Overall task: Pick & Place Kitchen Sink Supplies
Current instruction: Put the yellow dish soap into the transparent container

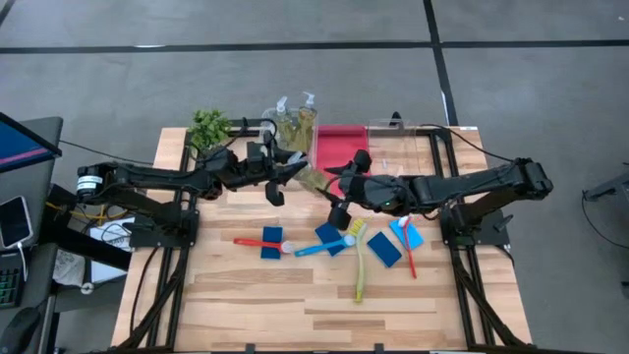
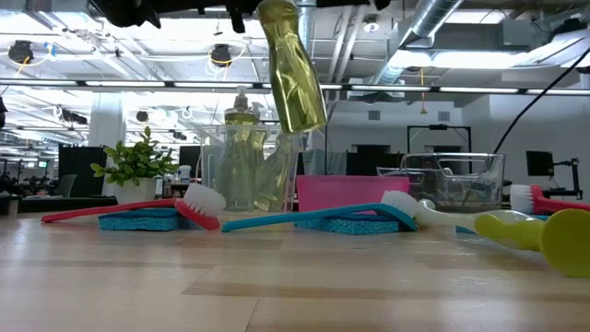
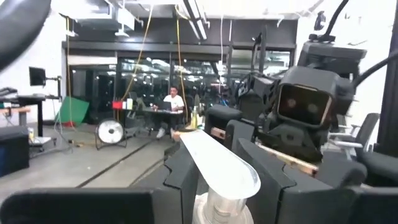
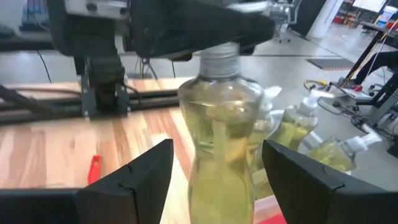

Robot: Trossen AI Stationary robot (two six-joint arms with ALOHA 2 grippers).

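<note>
My left gripper [image 1: 287,177] is shut on one clear pump bottle of yellow-green soap [image 2: 293,74], which hangs high above the table's middle. My right gripper [image 4: 217,168] is open. Its two fingers stand on either side of the bottle's body [image 4: 221,124] and I see no touch. Three more soap bottles [image 1: 293,123] stand in a clear tub at the far edge. Blue sponges [image 1: 272,243] and red [image 1: 257,241], blue [image 1: 316,248] and yellow-green [image 1: 360,264] brushes lie on the table's near half. My left gripper pinches the bottle by its pump top [image 3: 217,165], just above the screw collar [image 4: 217,57], between its two fingers. It comes in level from the table's left. The bottle is lifted clear and hangs tilted below the fingers.
A red tray [image 1: 339,147] and a second clear tub [image 1: 405,143] sit at the far edge, right of the bottle tub. A small leafy plant [image 1: 209,128] stands at the far left corner. A second red brush [image 1: 409,251] lies by the right sponges. Bare wood stretches along the near edge.
</note>
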